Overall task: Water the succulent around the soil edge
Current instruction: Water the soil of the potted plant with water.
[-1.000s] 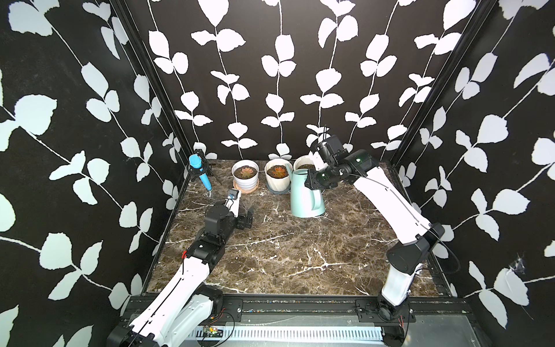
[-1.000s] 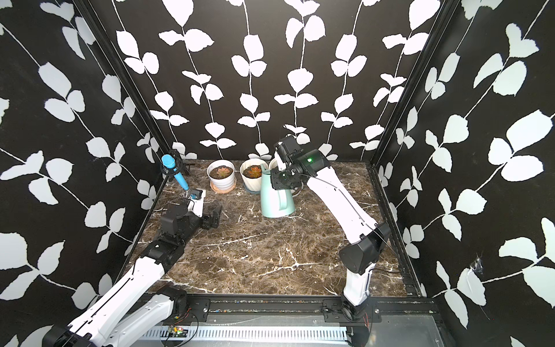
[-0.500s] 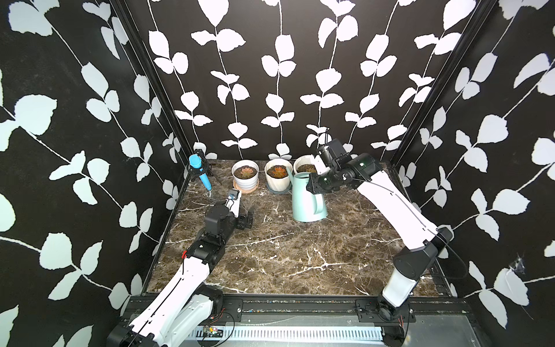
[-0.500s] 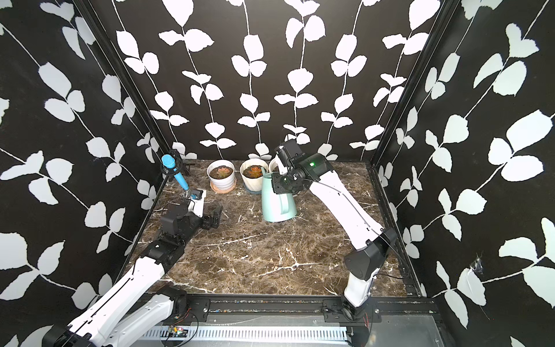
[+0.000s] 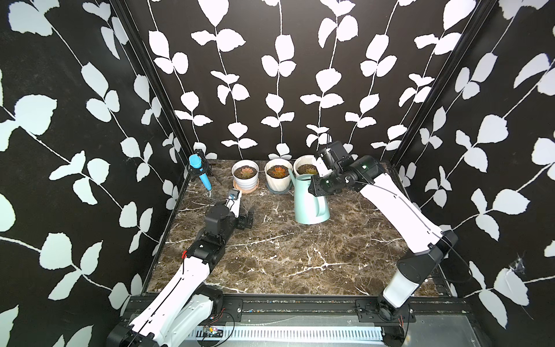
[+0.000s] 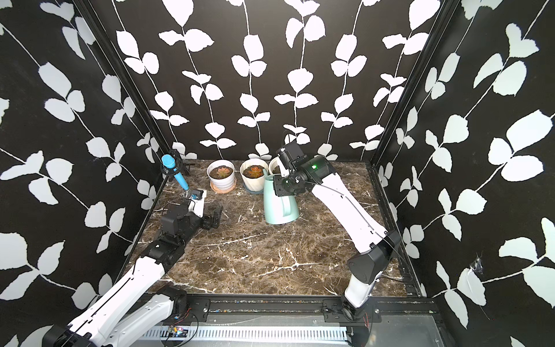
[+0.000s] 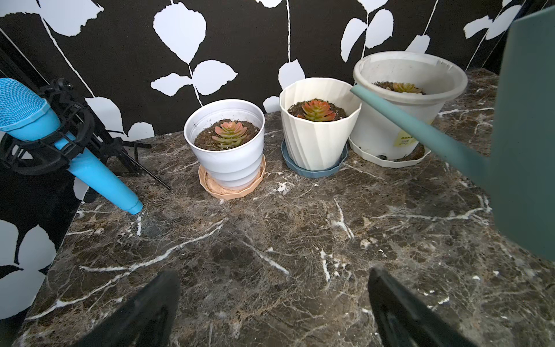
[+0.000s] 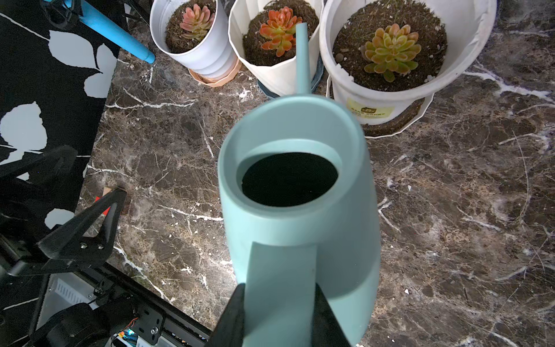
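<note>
Three potted succulents stand in a row at the back: a pink-green one [image 8: 196, 21] in a round white pot [image 5: 245, 180], an orange one [image 8: 279, 30] in a ribbed cream pot [image 5: 279, 181], and a yellow-green one [image 8: 390, 51] in a wide white pot [image 7: 408, 72]. A teal watering can [image 5: 310, 199] stands upright in front of them, its spout [image 8: 301, 54] reaching to the ribbed pot's rim. My right gripper [image 8: 279, 296] is shut on the can's handle. My left gripper [image 7: 273, 273] hangs open and empty well above the marble at the left.
A blue microphone [image 5: 199, 172] on a black stand leans in the back left corner. Each pot sits on a saucer. Patterned walls close in the left, back and right. A black rail [image 5: 285, 303] runs along the table's front edge.
My right arm has drawn the watering can slightly toward the front and right, still upright. The left arm has not moved.
</note>
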Available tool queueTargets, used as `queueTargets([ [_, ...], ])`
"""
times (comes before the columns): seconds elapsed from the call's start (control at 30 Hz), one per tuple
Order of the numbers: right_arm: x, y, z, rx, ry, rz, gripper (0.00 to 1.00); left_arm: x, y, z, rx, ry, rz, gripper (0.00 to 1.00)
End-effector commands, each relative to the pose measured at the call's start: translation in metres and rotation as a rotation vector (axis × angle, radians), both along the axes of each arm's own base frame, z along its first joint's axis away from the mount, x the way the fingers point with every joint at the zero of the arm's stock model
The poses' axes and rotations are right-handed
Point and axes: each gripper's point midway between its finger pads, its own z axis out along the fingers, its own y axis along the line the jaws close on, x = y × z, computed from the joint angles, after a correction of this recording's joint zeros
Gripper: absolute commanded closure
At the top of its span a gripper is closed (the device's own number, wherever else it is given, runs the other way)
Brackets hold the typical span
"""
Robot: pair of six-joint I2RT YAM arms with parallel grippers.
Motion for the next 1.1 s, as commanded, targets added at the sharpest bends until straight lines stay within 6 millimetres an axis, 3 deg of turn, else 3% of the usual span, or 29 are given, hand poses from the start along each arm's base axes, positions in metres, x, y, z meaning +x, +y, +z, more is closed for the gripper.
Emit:
queueTargets([
  [0.0, 0.002, 0.0, 0.025, 0.045, -0.083, -0.005, 1.0, 0.0, -0.003, 0.0, -0.003, -0.012, -0.012, 0.01],
  [0.53, 0.002, -0.005, 0.022, 0.021, -0.083, -0.021, 1.0, -0.001, -0.003, 0.003, 0.0, -0.019, -0.012, 0.01],
  [1.07, -0.016, -0.004, 0.021, 0.033, -0.081, 0.004, 1.0, -0.001, -0.004, 0.001, 0.001, -0.014, -0.015, 0.01],
])
